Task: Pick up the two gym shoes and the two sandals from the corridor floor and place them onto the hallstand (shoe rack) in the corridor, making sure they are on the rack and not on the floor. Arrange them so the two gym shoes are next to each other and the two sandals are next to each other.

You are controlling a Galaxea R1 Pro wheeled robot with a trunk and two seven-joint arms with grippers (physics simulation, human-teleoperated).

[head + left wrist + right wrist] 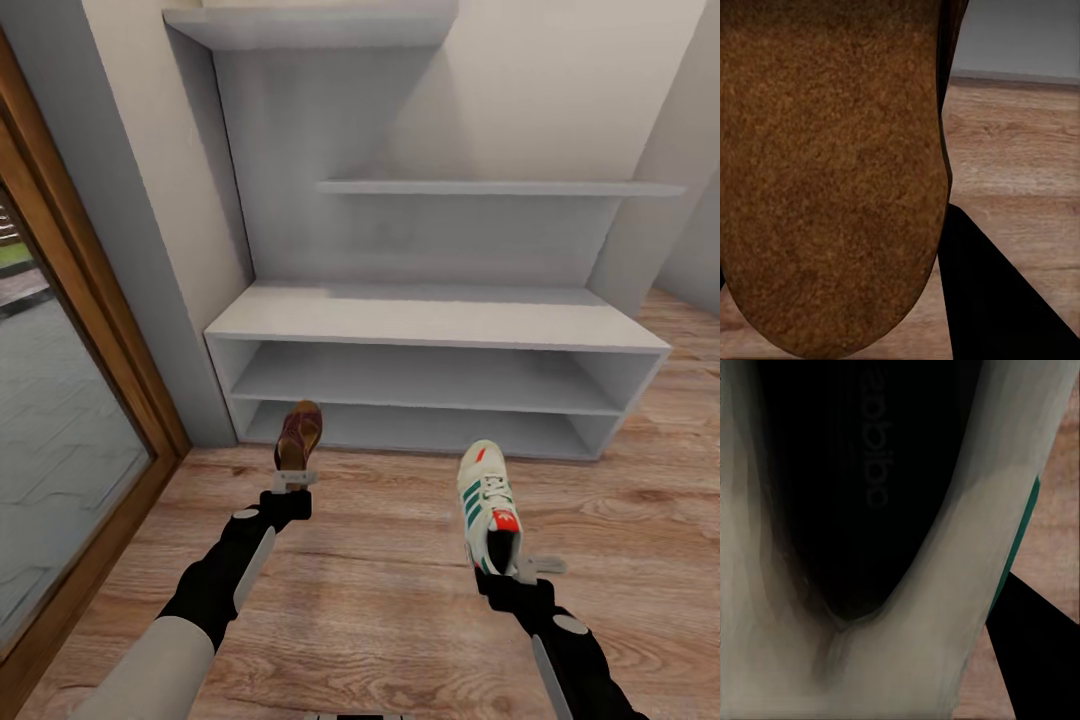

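At lower left, the left arm (215, 590) has a pale grey upper segment, then glossy black links bearing a grey side panel and a small round grey cap. The left gripper (294, 481) is light grey. At lower right, the right arm (570, 650) is black with matching grey panel and cap.

A brown, mottled sandal (832, 172) fills most of the left wrist view, its rounded end close to the camera. Beside it lies wood-grain plank floor (1020, 165), meeting a grey surface (1020, 34) beyond.
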